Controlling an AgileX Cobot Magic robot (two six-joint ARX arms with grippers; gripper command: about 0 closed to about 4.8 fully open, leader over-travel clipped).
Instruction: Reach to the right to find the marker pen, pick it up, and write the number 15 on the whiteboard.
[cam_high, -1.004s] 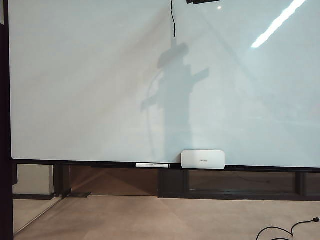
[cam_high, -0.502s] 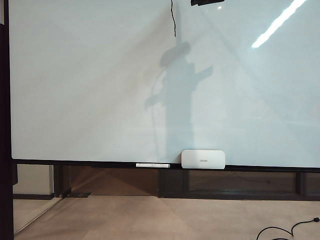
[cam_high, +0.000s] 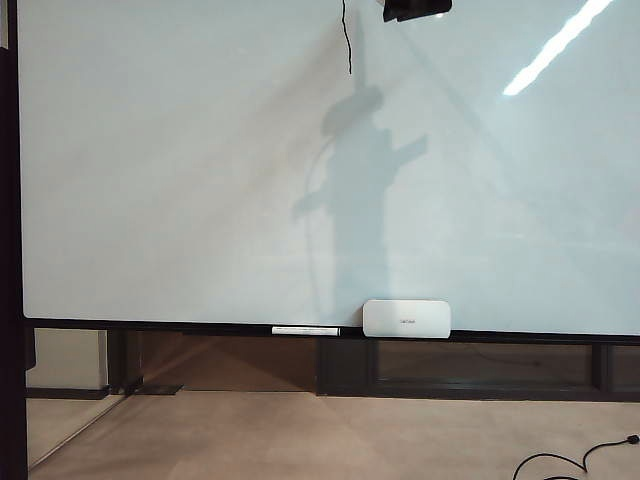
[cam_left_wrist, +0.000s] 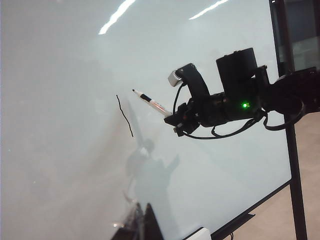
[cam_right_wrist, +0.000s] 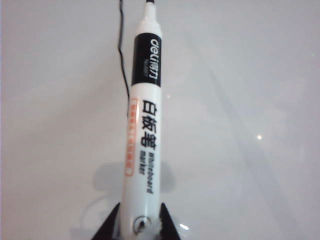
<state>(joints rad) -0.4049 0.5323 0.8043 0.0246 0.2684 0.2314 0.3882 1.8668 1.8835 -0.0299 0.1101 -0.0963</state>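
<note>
Right pincer (cam_right_wrist: 139, 227) clamps the marker pen (cam_right_wrist: 143, 120) near the whiteboard (cam_high: 180, 180) top edge; left pincer shut and empty.

marker pen (cam_right_wrist: 144, 135) barrel reads "deli" on the black band, then Chinese characters plus "Whiteboard marker" on the white body.

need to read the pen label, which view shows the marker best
The right wrist view: the white whiteboard marker with black band fills it, label readable, gripped in the right tool. The left wrist view shows it small; the exterior view shows only the arm's dark edge.
</note>
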